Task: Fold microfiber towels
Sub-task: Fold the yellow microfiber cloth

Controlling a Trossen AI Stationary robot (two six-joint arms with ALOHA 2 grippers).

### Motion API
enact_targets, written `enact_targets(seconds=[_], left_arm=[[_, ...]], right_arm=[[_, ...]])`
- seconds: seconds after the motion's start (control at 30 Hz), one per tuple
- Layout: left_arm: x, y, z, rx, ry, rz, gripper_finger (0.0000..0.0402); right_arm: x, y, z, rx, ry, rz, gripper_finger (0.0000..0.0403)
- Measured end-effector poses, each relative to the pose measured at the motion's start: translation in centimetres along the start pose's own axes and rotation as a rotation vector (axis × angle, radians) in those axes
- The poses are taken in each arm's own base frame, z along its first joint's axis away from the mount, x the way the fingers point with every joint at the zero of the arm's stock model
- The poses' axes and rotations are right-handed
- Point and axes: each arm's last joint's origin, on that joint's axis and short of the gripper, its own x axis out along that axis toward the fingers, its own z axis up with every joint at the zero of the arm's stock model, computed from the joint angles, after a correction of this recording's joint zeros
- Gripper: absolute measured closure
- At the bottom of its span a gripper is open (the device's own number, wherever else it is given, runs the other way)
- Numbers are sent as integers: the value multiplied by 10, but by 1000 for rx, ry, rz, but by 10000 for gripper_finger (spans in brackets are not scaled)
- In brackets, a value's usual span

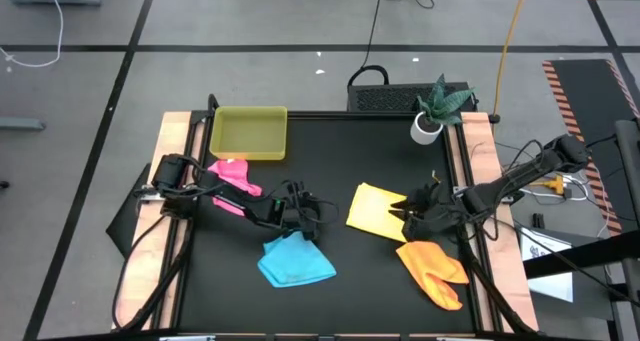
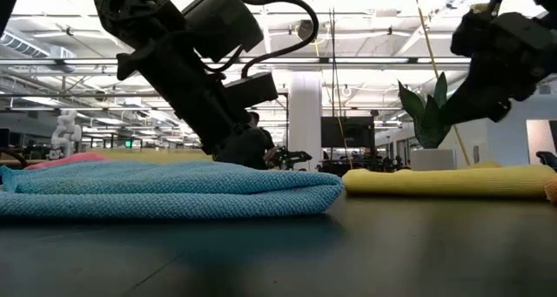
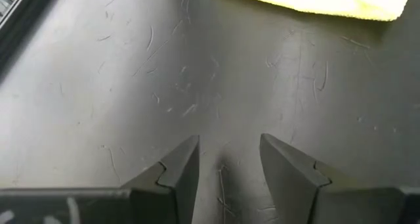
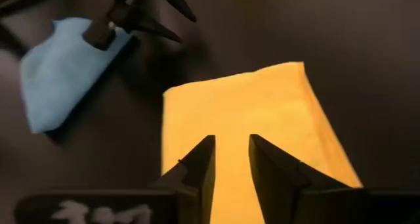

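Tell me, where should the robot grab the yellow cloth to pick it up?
Probably by a corner or thin edge. The flat, folded yellow microfiber towel lies low on the black table, so there is nothing tall to pinch. The right end effector hovers open above it, so coming straight down onto the near edge looks easiest.

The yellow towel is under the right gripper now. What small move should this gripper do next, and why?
Probably lower the right gripper straight down onto the yellow towel and pinch an edge. Its fingers are open and empty, and the towel lies flat on the table beneath them. The left gripper, also open, is over bare table near the blue towel.
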Motion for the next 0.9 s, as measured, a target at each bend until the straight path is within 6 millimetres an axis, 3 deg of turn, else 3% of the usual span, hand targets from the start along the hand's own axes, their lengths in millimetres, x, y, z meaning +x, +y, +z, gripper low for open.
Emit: enact_targets(seconds=[0.17, 0.37, 0.53, 0.67, 0.77, 0.9], left_arm=[[0, 0, 0, 0, 0, 0, 238], [0, -1, 0, -2, -3, -2, 238], [-22, -5, 13, -2, -75, -15, 238], [-46, -6, 23, 15, -133, -5, 238], [-65, -8, 27, 22, -156, -4, 238], [-82, -15, 25, 41, -168, 3, 238]], right_arm=[[20, -1, -1, -39, 44, -38, 353], [62, -10, -1, -17, 94, -70, 389], [97, -18, 9, -16, 153, -72, 401], [126, -5, 27, -99, 198, 18, 400], [145, 13, 38, -230, 238, 183, 402], [149, 41, 46, -525, 203, 393, 402]])
